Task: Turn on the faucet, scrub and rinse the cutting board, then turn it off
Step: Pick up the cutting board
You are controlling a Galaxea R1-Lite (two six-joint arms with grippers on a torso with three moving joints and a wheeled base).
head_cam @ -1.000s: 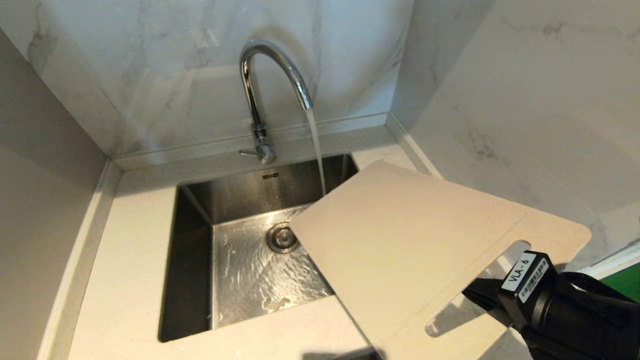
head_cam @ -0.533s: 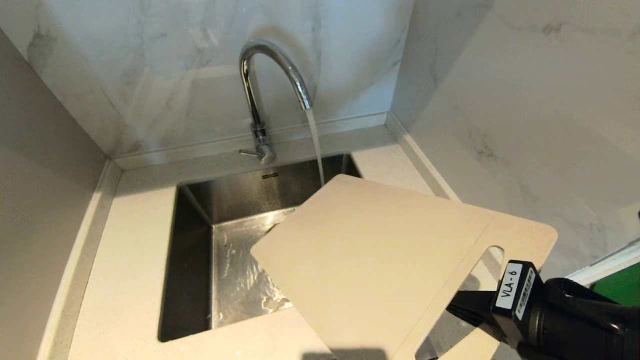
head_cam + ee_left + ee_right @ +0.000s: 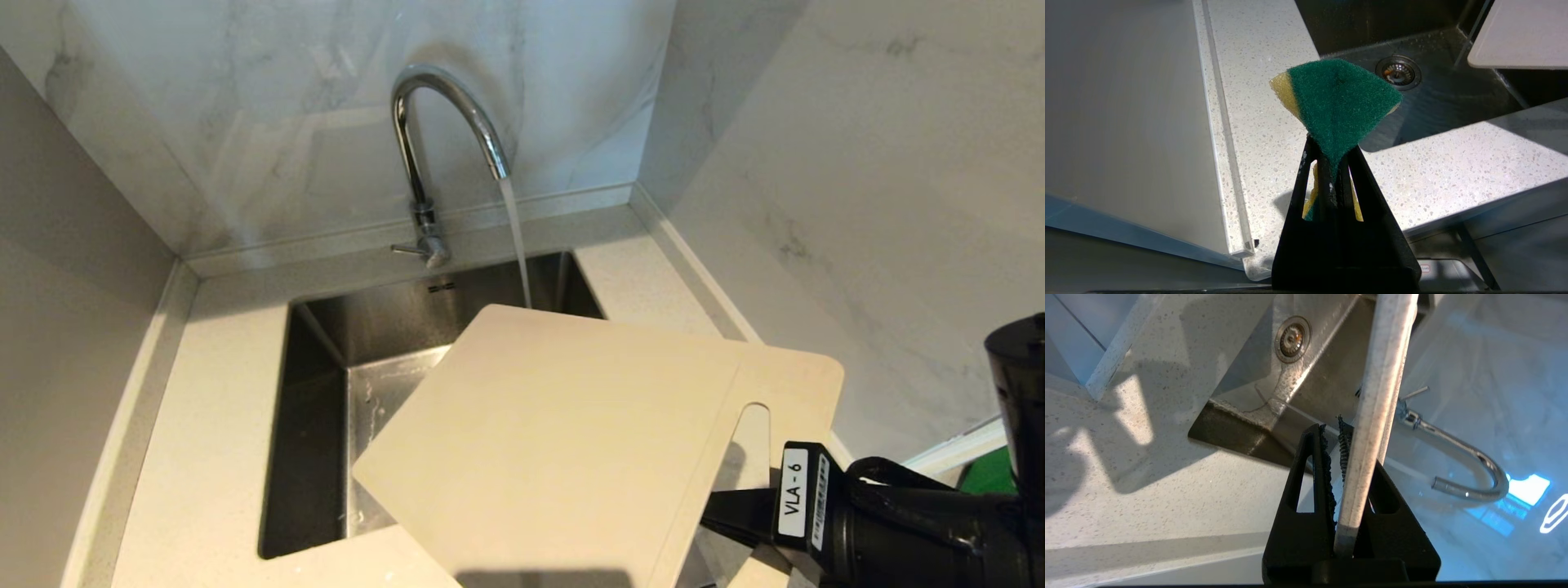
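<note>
The cream cutting board [image 3: 555,441] hangs tilted over the steel sink [image 3: 310,425], covering its right half and the drain. My right gripper [image 3: 722,510] is shut on the board's edge by the slot handle; in the right wrist view the board [image 3: 1384,375] runs edge-on between the pads of that gripper [image 3: 1333,433]. The chrome faucet [image 3: 445,106] is running. Its stream [image 3: 516,245] drops to the board's far edge and goes out of sight there. My left gripper [image 3: 1331,153], out of the head view, is shut on a green-and-yellow sponge [image 3: 1339,98] above the counter, left of the sink.
A speckled white counter [image 3: 212,408] surrounds the sink, with marble walls behind and to the right and a plain panel [image 3: 73,327] on the left. The faucet's thin lever [image 3: 404,249] points left at its base. The drain [image 3: 1398,71] shows in the left wrist view.
My right gripper has swung the board left and down over the sink, so it now hides the drain and reaches under the stream. The wrist has rolled. The faucet keeps running.
</note>
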